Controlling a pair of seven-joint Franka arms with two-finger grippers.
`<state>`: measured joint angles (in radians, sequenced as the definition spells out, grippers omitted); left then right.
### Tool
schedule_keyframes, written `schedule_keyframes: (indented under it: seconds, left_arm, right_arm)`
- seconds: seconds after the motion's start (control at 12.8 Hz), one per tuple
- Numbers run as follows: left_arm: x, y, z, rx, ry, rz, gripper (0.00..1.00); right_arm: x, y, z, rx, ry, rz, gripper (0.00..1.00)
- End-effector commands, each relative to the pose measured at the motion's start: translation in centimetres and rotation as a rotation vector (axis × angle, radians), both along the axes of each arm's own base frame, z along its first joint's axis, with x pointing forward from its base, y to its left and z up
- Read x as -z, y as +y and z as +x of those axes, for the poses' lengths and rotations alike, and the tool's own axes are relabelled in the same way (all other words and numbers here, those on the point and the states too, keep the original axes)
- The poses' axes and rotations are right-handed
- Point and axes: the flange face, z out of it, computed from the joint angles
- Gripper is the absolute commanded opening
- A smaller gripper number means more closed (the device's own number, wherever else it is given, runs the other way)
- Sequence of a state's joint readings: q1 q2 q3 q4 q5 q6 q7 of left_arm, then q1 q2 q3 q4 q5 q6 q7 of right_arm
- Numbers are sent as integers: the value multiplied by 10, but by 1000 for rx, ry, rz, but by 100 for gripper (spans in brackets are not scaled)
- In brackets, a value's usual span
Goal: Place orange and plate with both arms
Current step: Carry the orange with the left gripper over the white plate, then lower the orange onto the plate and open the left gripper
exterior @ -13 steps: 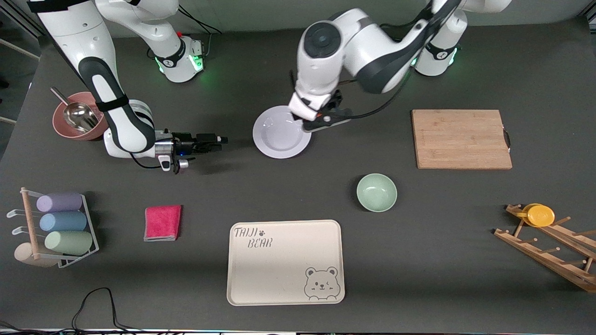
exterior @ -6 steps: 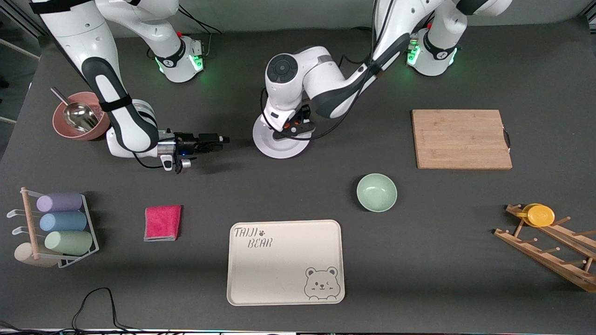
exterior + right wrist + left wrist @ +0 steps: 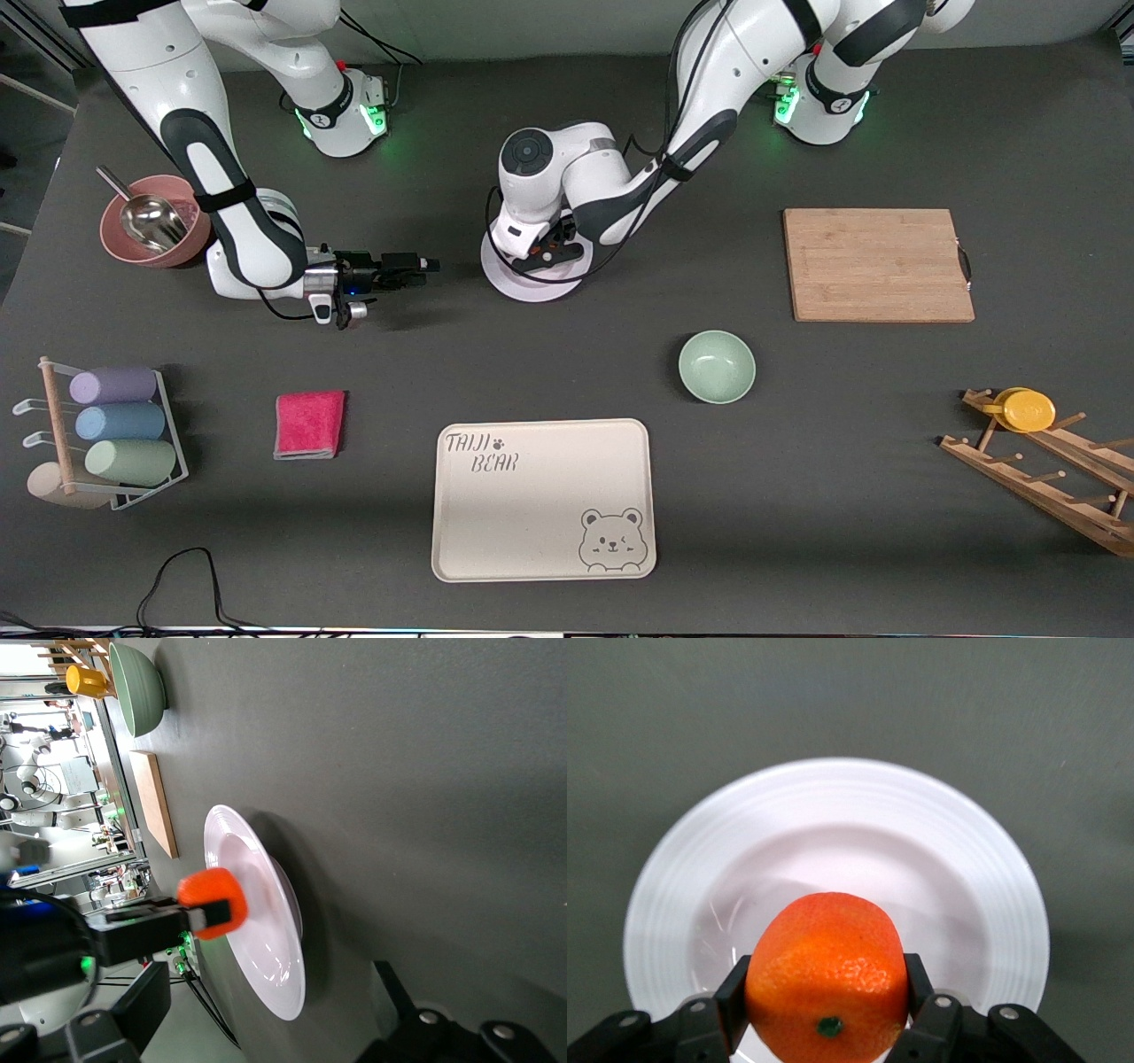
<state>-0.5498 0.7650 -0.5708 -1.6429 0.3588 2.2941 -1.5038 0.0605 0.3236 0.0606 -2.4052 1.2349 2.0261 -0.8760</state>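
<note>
— Dark grey tabletop [image 3: 620, 354], two arms over it. What has changed in the last second?

— Mostly the left arm. A second ago its wrist sat at the plate's rim toward the left arm's end of the table; since then it has swung in over the plate [image 3: 534, 276], and the left gripper [image 3: 549, 252] now hangs above the plate's centre. The plate lies where it did.

— And the orange?

— Barely visible from the front, where the wrist covers it. The left wrist view shows it plainly: the orange [image 3: 828, 977] is pinched between the two black fingers [image 3: 733, 1003], with the white plate [image 3: 833, 815] directly beneath.

— Touching the plate?

— The right wrist view shows the orange [image 3: 213, 902] from the side, just above the plate [image 3: 266, 948], apart from it.

— The right arm?

— It waits; the right gripper [image 3: 423, 266] sits low over the table beside the plate, toward the right arm's end, having crept slightly closer. Its fingers look parted and hold nothing.
</note>
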Motion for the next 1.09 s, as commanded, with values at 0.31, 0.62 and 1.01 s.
schedule_keyframes:
  seconds: [0.31,0.62,1.01]
  left_arm:
    - [5,-2,-7,0,-43,22,100]
    - [1,0,-4,-2,-47,28,100]
    - [-54,32,43,25,-92,59,100]
  right_arm:
    - [0,1,1,-2,11,-24,100]
    - [-1,1,1,-2,10,-24,100]
    - [4,1,-7,-7,24,-25,100]
